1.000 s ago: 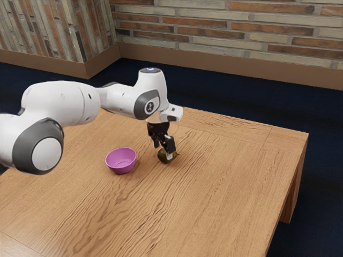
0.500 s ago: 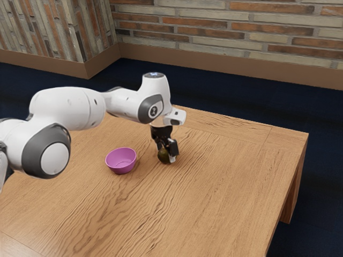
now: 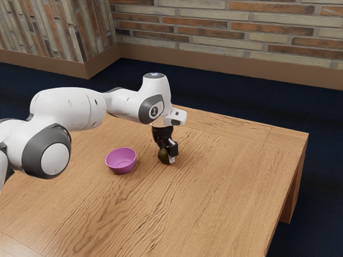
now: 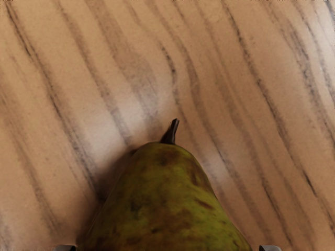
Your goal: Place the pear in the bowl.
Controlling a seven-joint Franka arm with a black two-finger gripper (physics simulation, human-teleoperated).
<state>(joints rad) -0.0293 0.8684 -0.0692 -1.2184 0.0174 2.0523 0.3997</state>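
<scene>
My gripper (image 3: 169,154) is down at the pear (image 3: 163,156), partly covering it in the exterior view. The pear is dark green-brown and lies at table level. In the wrist view, the wide part of the pear (image 4: 165,212) runs off the lower edge, between the two sides of the gripper (image 4: 167,248), and its dark stem points away from the hand. Whether both sides press on the fruit is hidden. A pink-purple bowl (image 3: 121,160) stands upright, a short way toward the exterior view's left from the pear.
The wooden table (image 3: 230,187) carries the bowl and pear, with its far edge behind the hand and a corner at the exterior view's right. The white arm (image 3: 69,110) reaches in from the left, above the table. A brick wall (image 3: 241,32) rises beyond the dark floor.
Over the past second my hand has shifted slightly toward the exterior view's right and turned around the pear. In the last half second it has barely moved. The bowl has stayed put.
</scene>
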